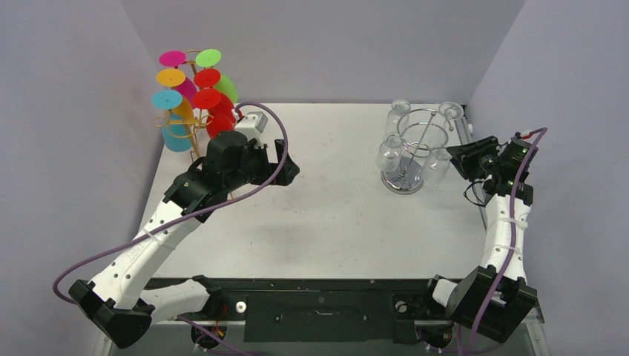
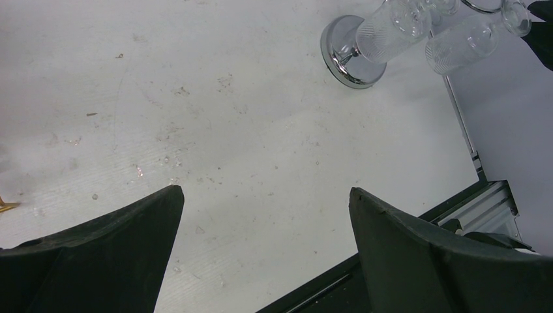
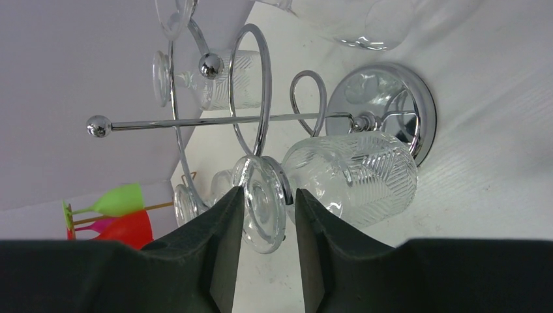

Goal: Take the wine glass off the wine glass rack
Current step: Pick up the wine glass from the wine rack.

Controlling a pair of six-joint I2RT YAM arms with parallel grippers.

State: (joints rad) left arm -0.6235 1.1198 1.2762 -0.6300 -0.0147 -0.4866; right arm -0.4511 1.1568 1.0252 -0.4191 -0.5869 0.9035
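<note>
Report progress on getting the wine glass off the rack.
Done: the right hand is at the rack, fingers either side of the foot of a glass. In hand: the grip; whether it is firm is unclear. Left: lifting the glass off; it hangs there, not yet freed. The left hand is open and empty.

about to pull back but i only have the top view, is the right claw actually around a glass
Observer: In the right wrist view the right claw straddles the round foot of a clear cut-glass wine glass hanging from the chrome wire rack.
Operator: clamped yet
Observer: Cannot tell; a thin gap seems to show beside one finger.
Operator: left claw holding anything
Observer: No; the left wrist view shows the left claw wide open above the white table.
</note>
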